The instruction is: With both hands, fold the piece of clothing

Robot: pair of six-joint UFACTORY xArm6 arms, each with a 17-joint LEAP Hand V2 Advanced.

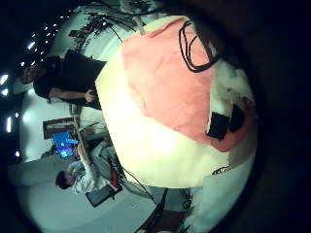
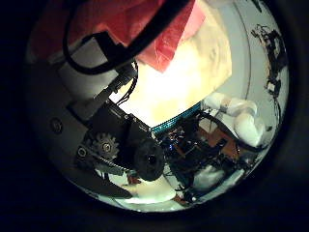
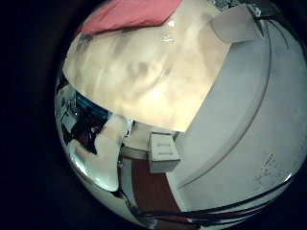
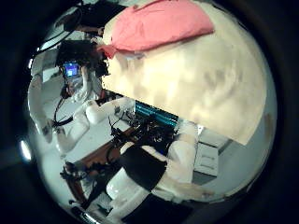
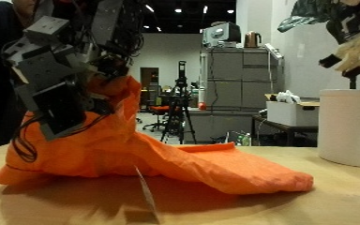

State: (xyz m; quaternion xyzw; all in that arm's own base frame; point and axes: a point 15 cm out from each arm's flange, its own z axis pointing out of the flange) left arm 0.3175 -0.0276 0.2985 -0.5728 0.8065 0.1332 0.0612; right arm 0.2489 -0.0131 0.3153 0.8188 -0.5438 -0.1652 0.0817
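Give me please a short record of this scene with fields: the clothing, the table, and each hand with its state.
clothing: orange garment, lying bunched on the table, one part lifted up by the left hand
table: light wooden top, garment spread across it
left hand: at the raised end of the garment, fingers curled in the cloth
right hand: raised above the table, away from the garment, holding nothing, fingers relaxed
fold: not yet done

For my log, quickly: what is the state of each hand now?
Left hand: closed on the orange garment, lifting one part.
Right hand: open, raised, holding nothing.
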